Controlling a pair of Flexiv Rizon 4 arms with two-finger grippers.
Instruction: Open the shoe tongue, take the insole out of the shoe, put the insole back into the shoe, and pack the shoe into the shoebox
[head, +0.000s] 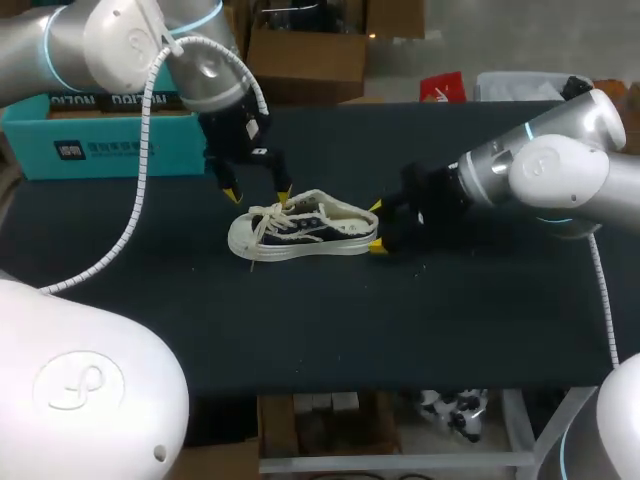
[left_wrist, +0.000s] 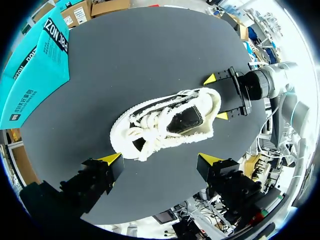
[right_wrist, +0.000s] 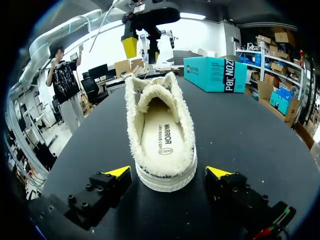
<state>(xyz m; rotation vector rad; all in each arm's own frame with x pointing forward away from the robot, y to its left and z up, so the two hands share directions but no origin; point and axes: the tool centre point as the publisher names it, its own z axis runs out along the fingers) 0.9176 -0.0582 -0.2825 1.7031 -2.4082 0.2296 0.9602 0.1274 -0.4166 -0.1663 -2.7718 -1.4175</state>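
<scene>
The shoe (head: 300, 232) is shown upright on its sole at the centre of the frame on the dark tabletop (head: 420, 320), with its toe pointed left. The left claw (head: 257, 194) is held open above the laces (head: 268, 215). The right claw (head: 377, 227) is held open with the heel ungripped between its fingers. The insole (right_wrist: 162, 135) is seen inside the shoe. The shoebox (head: 100, 145) is placed at the upper left.

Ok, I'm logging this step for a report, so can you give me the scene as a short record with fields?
shoe: on its sole, mid table
insole: inside the shoe
left gripper: above the laces, fingers open, not touching
right gripper: at the heel, fingers open on either side of it
shoebox: far left of the table, apart from the shoe
</scene>
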